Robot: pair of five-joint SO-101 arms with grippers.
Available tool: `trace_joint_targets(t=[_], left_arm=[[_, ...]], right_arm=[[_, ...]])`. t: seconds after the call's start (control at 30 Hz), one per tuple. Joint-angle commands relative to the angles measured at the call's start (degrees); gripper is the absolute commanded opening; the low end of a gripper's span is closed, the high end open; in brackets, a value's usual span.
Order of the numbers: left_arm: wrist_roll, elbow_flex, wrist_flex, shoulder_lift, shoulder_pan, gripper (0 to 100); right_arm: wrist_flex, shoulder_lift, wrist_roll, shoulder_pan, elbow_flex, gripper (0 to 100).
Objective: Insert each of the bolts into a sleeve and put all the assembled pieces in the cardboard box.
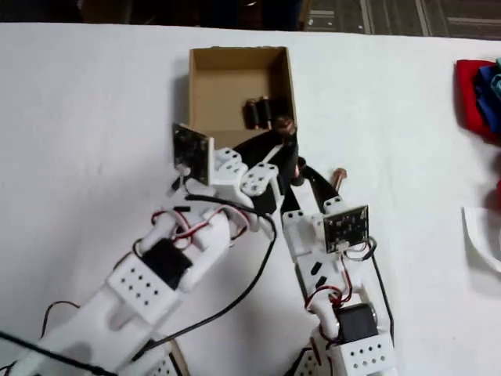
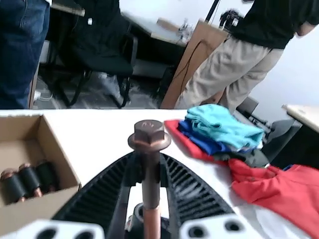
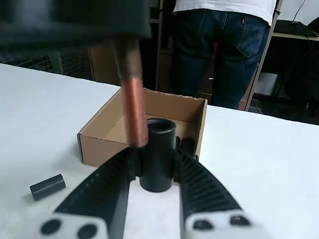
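Note:
My left gripper is shut on a copper bolt, held head up just in front of the cardboard box. My right gripper is shut on an upright black sleeve. The bolt's shaft comes down from above, and its lower end hangs to the left of the sleeve's rim, outside the bore. In the high view both grippers meet at the box's front right corner, left gripper and right gripper. Assembled pieces lie in the box. A loose sleeve and a loose bolt lie on the table.
A pile of red and blue cloths lies at the table's right edge, with a white object below it. Black cables run between the two arms. The white table left of the box is open.

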Motion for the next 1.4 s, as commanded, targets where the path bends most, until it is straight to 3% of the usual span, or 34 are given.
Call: trace_joint_targets(t=[0.0, 0.37, 1.13, 1.37], left_arm=[[-0.3, -3.3, -1.3, 1.4, 0.7, 3], [-0.4, -9.9, -1.6, 2.7, -1.1, 3], [-0.4, -8.2, -2.0, 3.1, -1.8, 3], [-0.4, -8.9, -4.5, 9.7, -3.8, 3]], right_arm=[[-1.8, -1.0, -0.5, -0.4, 0.5, 2.0], [-1.8, -1.0, -0.5, -0.4, 0.5, 2.0], [-1.8, -1.1, -0.5, -0.6, 0.5, 1.9], [-1.8, -1.1, -0.5, -0.7, 0.5, 1.9]])
